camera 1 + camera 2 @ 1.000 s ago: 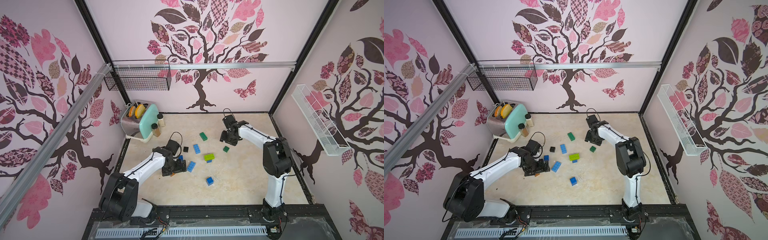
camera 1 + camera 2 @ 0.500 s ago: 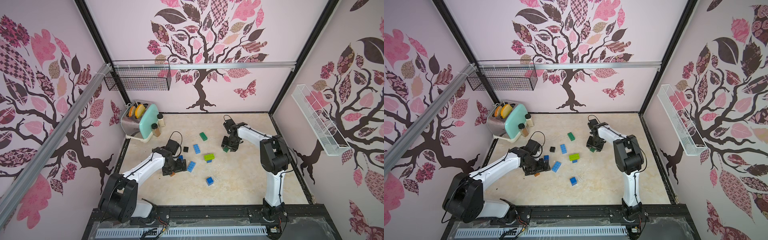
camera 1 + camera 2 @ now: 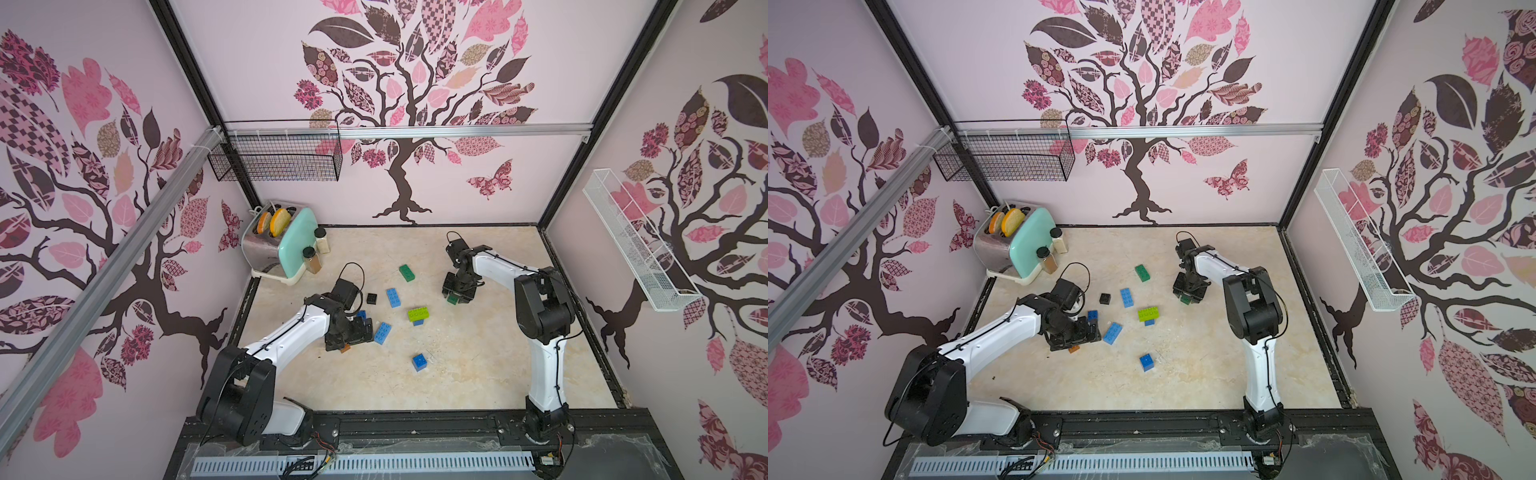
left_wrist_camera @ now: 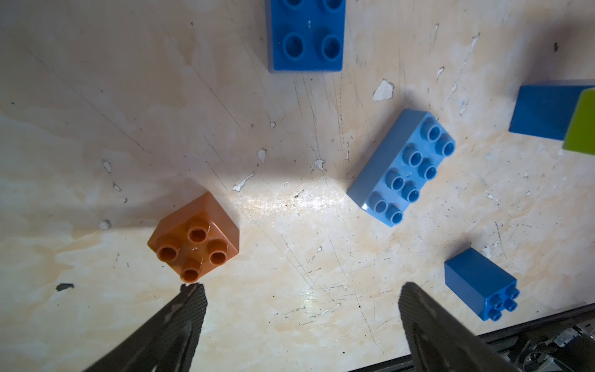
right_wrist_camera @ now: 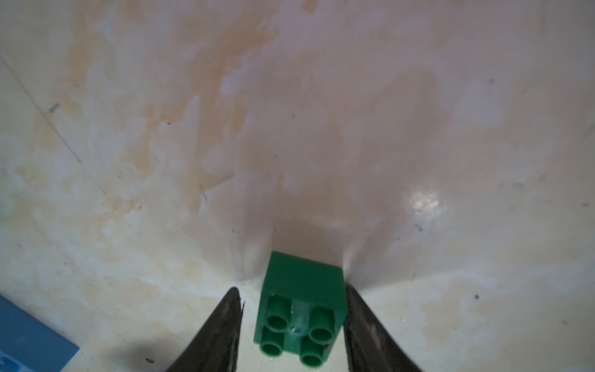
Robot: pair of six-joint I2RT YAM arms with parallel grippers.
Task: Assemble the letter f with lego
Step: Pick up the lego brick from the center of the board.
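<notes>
My right gripper (image 5: 291,290) stands low over a dark green square lego brick (image 5: 302,290) that rests on the floor. Its jaws straddle the brick: one finger touches a side, the other shows a small gap. My left gripper (image 4: 301,288) is wide open over bare floor. A brown square brick (image 4: 196,240) lies just past one fingertip. Beyond it lie a light blue oblong brick (image 4: 402,167) and a blue square one (image 4: 479,283). In a top view a lime brick (image 3: 418,313) sits on a blue one, with a dark green oblong (image 3: 407,273) and a black square (image 3: 372,298) nearby.
A mint toaster (image 3: 276,245) with two spice jars (image 3: 311,259) stands in the back left corner. A black wire basket (image 3: 276,156) hangs on the back wall and a white rack (image 3: 636,241) on the right wall. Another blue square brick (image 3: 419,361) lies towards the front.
My right gripper has come down from the back over the dark green square brick, and its jaws have narrowed around it. The left arm has stayed where it was.
</notes>
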